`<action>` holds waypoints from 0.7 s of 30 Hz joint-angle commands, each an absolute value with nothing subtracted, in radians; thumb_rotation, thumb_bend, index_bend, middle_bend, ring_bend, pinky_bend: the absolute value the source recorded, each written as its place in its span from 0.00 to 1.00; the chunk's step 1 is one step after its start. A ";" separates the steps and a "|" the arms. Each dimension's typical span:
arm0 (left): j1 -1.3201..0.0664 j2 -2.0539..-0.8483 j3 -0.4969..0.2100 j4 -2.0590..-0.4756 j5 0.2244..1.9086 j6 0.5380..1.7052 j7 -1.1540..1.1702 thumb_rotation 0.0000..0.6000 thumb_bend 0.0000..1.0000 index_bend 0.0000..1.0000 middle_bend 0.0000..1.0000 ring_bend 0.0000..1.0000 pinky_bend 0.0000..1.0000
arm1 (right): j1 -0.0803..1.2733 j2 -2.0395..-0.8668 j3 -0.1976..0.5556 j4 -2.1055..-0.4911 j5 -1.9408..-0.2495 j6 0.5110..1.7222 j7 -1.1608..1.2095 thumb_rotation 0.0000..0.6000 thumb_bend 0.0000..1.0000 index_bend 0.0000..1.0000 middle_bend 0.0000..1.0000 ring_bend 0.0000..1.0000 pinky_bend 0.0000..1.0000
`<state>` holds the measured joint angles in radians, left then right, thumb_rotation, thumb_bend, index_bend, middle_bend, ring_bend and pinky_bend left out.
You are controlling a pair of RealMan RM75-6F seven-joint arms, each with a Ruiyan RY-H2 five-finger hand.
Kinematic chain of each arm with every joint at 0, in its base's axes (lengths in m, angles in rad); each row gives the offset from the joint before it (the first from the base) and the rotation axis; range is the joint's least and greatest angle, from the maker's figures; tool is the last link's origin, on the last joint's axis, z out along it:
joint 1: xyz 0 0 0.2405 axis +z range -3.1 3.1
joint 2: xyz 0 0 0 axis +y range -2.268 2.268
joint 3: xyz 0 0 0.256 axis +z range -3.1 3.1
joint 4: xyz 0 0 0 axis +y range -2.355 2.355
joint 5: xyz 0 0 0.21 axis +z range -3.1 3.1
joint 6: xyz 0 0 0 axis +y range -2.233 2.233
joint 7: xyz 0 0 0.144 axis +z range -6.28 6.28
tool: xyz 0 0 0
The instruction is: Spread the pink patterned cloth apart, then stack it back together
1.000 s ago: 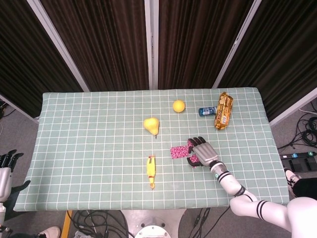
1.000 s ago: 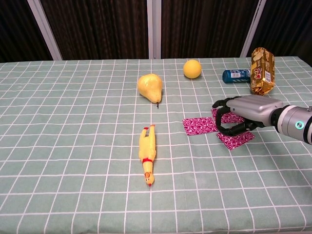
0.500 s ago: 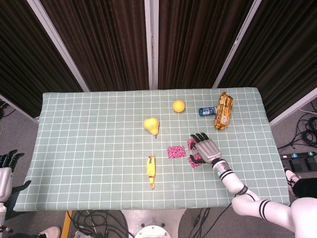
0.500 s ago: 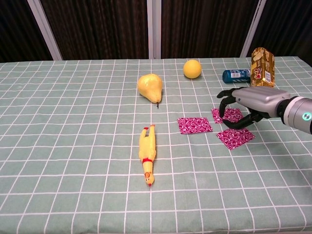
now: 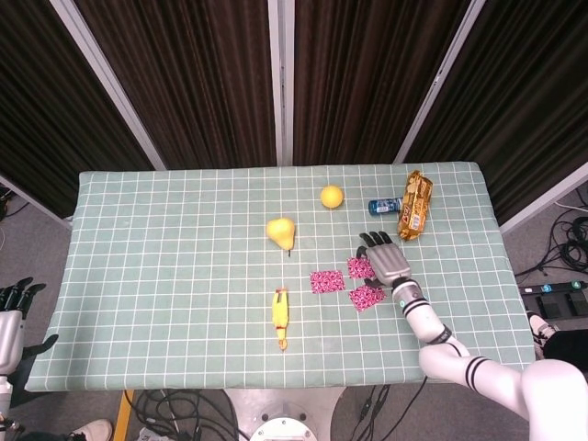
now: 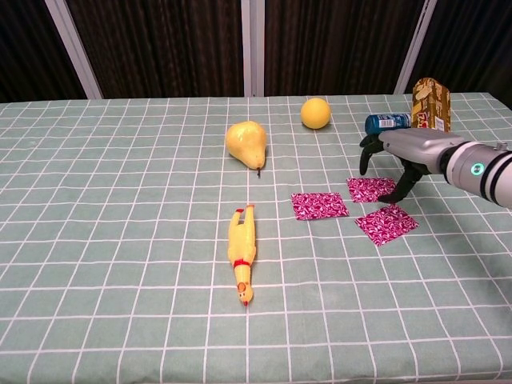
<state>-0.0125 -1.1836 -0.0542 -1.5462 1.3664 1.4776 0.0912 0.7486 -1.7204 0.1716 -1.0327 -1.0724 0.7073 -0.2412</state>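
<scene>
The pink patterned cloth lies as three separate flat pieces on the green checked tablecloth: a left piece (image 5: pixel 327 281) (image 6: pixel 319 206), a far piece (image 5: pixel 358 267) (image 6: pixel 370 189) and a near right piece (image 5: pixel 367 298) (image 6: pixel 386 224). My right hand (image 5: pixel 384 258) (image 6: pixel 398 150) hovers over the far piece's right edge with fingers spread and pointing down, and it holds nothing. One fingertip (image 6: pixel 390 197) comes close to that piece's corner. My left hand (image 5: pixel 11 310) hangs off the table's left side in the head view, empty, with fingers apart.
A rubber chicken (image 6: pixel 242 252) lies left of the cloth pieces. Further back are a yellow pear (image 6: pixel 246 141) and an orange (image 6: pixel 315 113). A blue can (image 6: pixel 387 122) and a snack bag (image 6: pixel 430 102) lie just behind my right hand.
My right hand has risen off the cloth and drawn back toward the can, uncovering the far piece. The left piece slid a little left early on. The left hand stayed put.
</scene>
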 commanded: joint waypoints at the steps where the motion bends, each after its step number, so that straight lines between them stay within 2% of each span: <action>1: -0.013 -1.184 -0.055 -1.546 1.365 1.476 0.091 1.00 0.03 0.26 0.23 0.17 0.14 | 0.764 -1.741 0.178 -1.008 -1.059 0.695 -0.256 0.96 0.15 0.35 0.06 0.00 0.00; 8: -0.014 -1.185 -0.055 -1.540 1.364 1.472 0.085 1.00 0.03 0.26 0.23 0.17 0.14 | 0.764 -1.756 0.174 -0.988 -1.044 0.700 -0.272 0.96 0.15 0.35 0.06 0.00 0.00; 21: -0.013 -1.189 -0.053 -1.530 1.364 1.467 0.078 1.00 0.03 0.26 0.23 0.17 0.14 | 0.762 -1.767 0.172 -0.977 -1.030 0.706 -0.285 0.88 0.14 0.31 0.06 0.00 0.00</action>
